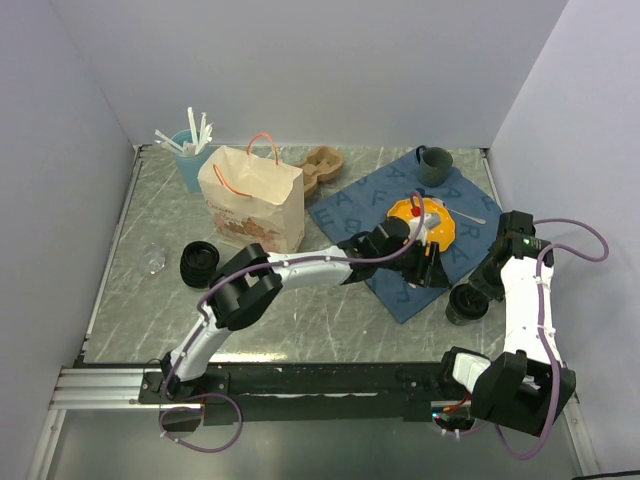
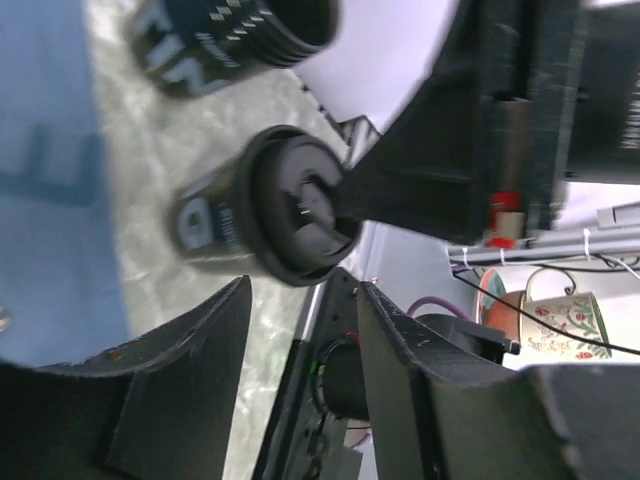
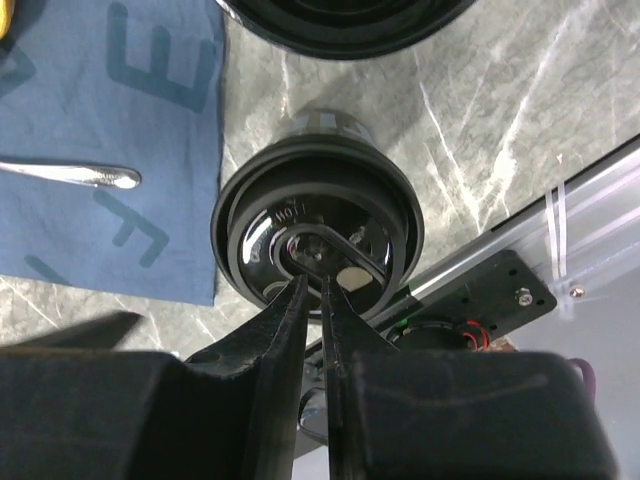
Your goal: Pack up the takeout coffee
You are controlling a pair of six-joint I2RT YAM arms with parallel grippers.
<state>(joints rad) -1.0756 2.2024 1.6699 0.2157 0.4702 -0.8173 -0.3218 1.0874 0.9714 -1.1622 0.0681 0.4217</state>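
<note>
The takeout coffee point(image 1: 467, 302) is a small black lidded cup standing on the marble table, just off the blue cloth's near right corner. It also shows in the right wrist view point(image 3: 270, 215) and the left wrist view point(image 2: 290, 205). My right gripper point(image 1: 480, 283) is shut, and its fingertips point(image 3: 312, 283) rest on the middle of the lid; one of its fingers point(image 2: 400, 185) shows in the left wrist view. My left gripper point(image 1: 425, 265) is open and empty point(image 2: 300, 290), just left of the cup, over the cloth's edge. The paper bag point(image 1: 252, 196) stands at the back left.
A second black cup point(image 2: 240, 35) sits close behind the coffee. Another black cup point(image 1: 200, 263) is left of the bag. A blue cloth point(image 1: 350, 205) holds an orange plate point(image 1: 445, 228), a spoon point(image 1: 470, 213) and a teal mug point(image 1: 434, 165). A light-blue cup of sticks point(image 1: 190, 155) and a cardboard carrier point(image 1: 318, 168) stand at the back.
</note>
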